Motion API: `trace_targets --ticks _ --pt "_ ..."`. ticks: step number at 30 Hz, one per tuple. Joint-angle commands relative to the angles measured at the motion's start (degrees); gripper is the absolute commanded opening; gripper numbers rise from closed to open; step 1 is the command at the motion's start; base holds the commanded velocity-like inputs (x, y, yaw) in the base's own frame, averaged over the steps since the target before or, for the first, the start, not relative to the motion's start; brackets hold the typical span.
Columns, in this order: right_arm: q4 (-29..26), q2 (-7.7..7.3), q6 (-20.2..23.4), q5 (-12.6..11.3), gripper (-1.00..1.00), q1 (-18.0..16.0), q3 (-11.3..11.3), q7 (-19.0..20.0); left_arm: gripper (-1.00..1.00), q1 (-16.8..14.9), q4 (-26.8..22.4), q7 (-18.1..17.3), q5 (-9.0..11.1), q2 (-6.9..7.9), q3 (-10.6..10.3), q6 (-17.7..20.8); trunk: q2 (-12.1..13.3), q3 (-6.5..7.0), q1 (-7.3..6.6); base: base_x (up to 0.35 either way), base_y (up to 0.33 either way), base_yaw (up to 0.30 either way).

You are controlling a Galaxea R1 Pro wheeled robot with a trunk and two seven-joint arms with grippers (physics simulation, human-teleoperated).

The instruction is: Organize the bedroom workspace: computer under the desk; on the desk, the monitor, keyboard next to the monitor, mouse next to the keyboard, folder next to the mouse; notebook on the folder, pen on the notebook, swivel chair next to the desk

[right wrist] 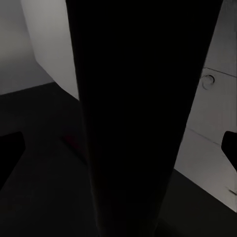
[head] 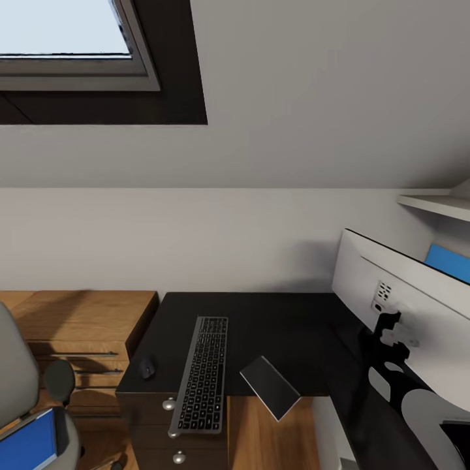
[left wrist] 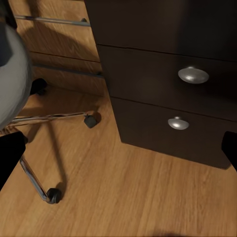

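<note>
On the black desk point(head: 274, 320) the grey keyboard point(head: 203, 373) lies lengthwise, its near end over the front edge. The dark mouse point(head: 147, 367) rests left of it. A dark flat notebook point(head: 269, 386) overhangs the front edge, tilted. The white-backed monitor point(head: 391, 287) stands at the desk's right. My right gripper point(right wrist: 118, 148) is open, with a dark upright column, apparently the monitor's stand, between its fingers point(right wrist: 10, 155). The grey swivel chair point(head: 16, 385) at the left carries the blue folder point(head: 26, 447). My left gripper point(left wrist: 118, 153) is open above the floor beside the chair's base point(left wrist: 49, 192).
Desk drawers with round silver knobs point(left wrist: 193, 75) face the left wrist camera. A wooden dresser point(head: 78, 326) stands left of the desk against the wall. A white shelf point(head: 437, 205) juts out at upper right. A window point(head: 65, 39) is set in the sloped ceiling.
</note>
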Motion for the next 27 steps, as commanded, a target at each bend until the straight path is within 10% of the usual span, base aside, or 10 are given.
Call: trace_targets --ticks 1,27 --pt "0.03 0.00 -0.19 -0.28 1.00 -0.05 0.13 -0.04 1.00 -0.06 -0.05 0.42 0.35 0.07 -0.49 -0.18 -0.06 -0.09 0.02 0.055 0.000 0.000" --pt "0.03 0.00 -0.10 -0.31 1.00 -0.05 0.10 -0.04 1.00 -0.06 0.00 0.42 0.35 0.07 -0.47 -0.18 -0.06 -0.09 0.02 0.007 0.000 0.000"
